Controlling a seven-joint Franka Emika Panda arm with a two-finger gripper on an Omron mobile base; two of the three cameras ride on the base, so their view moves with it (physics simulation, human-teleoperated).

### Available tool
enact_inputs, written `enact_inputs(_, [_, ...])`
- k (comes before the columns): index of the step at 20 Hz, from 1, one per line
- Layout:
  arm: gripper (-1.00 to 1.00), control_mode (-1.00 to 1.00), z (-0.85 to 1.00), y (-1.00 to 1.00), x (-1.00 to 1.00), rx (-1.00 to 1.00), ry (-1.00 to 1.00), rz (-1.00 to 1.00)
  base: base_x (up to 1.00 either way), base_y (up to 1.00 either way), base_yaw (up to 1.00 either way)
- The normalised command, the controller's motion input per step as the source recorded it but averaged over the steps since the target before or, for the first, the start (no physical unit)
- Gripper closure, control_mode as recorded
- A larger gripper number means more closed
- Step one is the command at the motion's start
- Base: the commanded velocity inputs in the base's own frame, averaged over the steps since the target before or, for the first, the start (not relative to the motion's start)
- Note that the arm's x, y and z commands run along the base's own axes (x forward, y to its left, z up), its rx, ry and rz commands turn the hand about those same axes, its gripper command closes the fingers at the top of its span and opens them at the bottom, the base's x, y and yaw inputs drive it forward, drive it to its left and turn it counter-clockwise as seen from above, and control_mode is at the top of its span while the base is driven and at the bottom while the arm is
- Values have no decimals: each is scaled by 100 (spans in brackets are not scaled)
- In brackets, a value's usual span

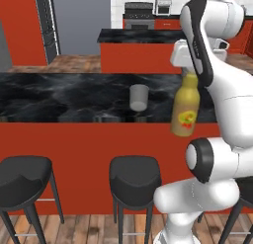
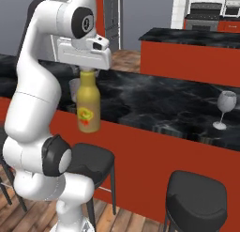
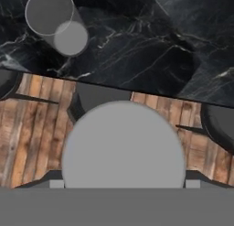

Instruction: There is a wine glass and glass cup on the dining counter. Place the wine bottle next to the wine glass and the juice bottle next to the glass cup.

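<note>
- While held clear of any surface, the juice bottle [image 1: 185, 109] hangs upright by its neck from the gripper [image 1: 189, 76], whose fingers are clamped on it, in front of the near edge of the dining counter [image 1: 59, 97].
- Glass cup [image 1: 139, 98]: upright on the counter, near its front edge, left of the bottle in the left base view.
- Wine glass [image 2: 224, 109]: upright on the counter, well apart from the bottle.
- Black stools [image 1: 135, 181]: along the counter's red base.

kitchen, stove [image 1: 139, 15], dining counter [image 1: 59, 92], stools [image 1: 134, 176]
</note>
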Motion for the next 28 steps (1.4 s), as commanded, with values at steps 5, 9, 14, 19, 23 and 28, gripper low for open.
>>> enact_inputs(5, [100,-100,-4,0,11,-11,-2,2,0,0,0])
enact_inputs(9, [100,-100,2,-2,21,-5,1,3,0,0,0])
enact_inputs(14, [100,-100,11,-2,16,0,7,3,0,0,0])
enact_inputs(19, [100,-100,27,0,15,0,12,1,0,0,0])
enact_inputs(23, [100,-100,15,0,25,0,4,2,0,0,0])
enact_inputs(28, [100,-100,17,0,3,0,0,5,0,0,0])
